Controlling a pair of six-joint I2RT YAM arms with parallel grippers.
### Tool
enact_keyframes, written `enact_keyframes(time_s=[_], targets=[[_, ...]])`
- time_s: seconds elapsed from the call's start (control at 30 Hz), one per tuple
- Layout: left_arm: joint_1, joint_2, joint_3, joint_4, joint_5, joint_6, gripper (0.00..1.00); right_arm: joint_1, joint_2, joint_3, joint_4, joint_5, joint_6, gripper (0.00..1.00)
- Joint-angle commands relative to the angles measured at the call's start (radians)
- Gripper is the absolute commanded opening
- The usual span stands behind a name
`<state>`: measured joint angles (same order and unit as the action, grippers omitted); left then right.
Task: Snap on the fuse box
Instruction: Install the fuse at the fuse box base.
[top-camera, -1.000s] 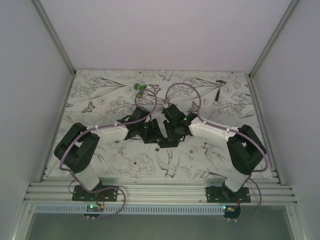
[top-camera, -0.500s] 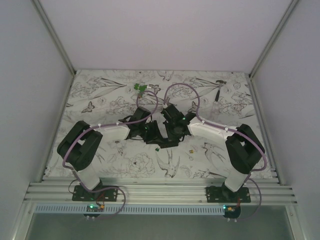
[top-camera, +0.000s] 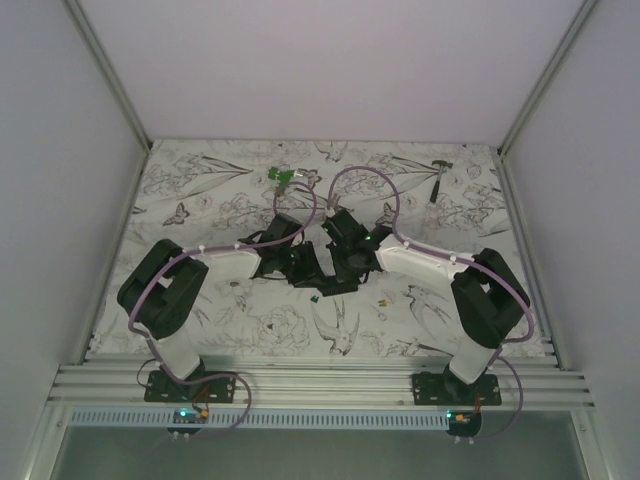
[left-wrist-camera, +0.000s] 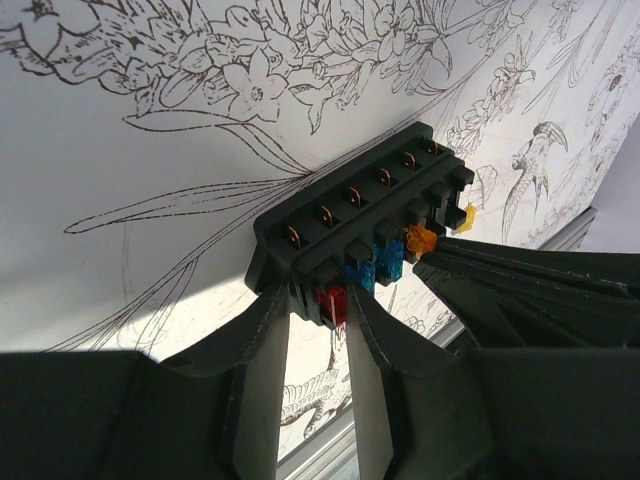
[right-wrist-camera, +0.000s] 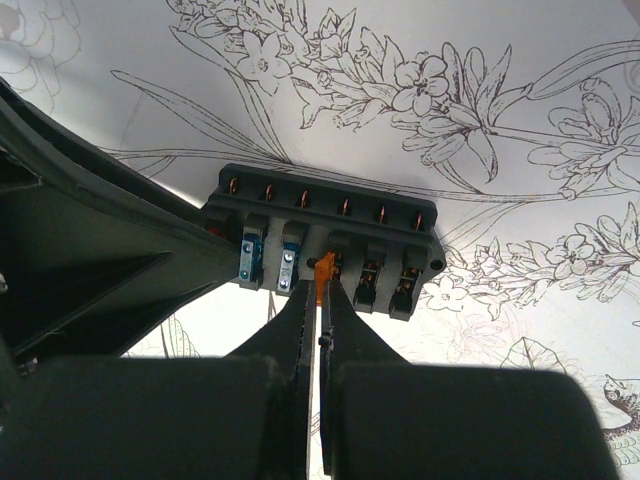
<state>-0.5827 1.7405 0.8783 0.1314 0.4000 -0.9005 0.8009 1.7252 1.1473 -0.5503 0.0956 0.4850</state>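
Note:
The fuse box (left-wrist-camera: 360, 225) is a black block with a row of slots, holding a red fuse (left-wrist-camera: 333, 303) and blue fuses (left-wrist-camera: 385, 262). My left gripper (left-wrist-camera: 318, 300) is shut on one end of it and holds it above the table. In the right wrist view the fuse box (right-wrist-camera: 330, 215) faces me. My right gripper (right-wrist-camera: 320, 290) is shut on a small orange fuse (right-wrist-camera: 322, 272), which sits at a middle slot. In the top view both grippers, left (top-camera: 300, 268) and right (top-camera: 337, 268), meet at mid-table, and the box shows just in front of them.
A green clip-like piece (top-camera: 280, 178) lies at the back centre and a grey metal tool (top-camera: 438, 180) at the back right. Small loose bits lie near the grippers: a green one (top-camera: 314, 295) and yellow-green ones (top-camera: 382, 298). The aluminium rail (top-camera: 320, 385) borders the near edge.
The left arm has shifted slightly right and the two grippers have closed in a little on each other. Both grippers have shut further.

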Motion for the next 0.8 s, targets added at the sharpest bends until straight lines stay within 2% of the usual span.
enact_keyframes(time_s=[0.0,0.4,0.77], targets=[[0.000,0.035,-0.010,-0.050,-0.042,0.021,0.30,0.009,0.016,-0.021,-0.028,0.017,-0.012,0.01],[0.000,0.023,-0.010,-0.064,-0.052,0.031,0.30,0.009,-0.001,0.062,-0.084,0.061,-0.029,0.10],[0.000,0.029,-0.002,-0.068,-0.047,0.035,0.30,0.011,0.033,0.060,-0.075,0.031,-0.050,0.01]])
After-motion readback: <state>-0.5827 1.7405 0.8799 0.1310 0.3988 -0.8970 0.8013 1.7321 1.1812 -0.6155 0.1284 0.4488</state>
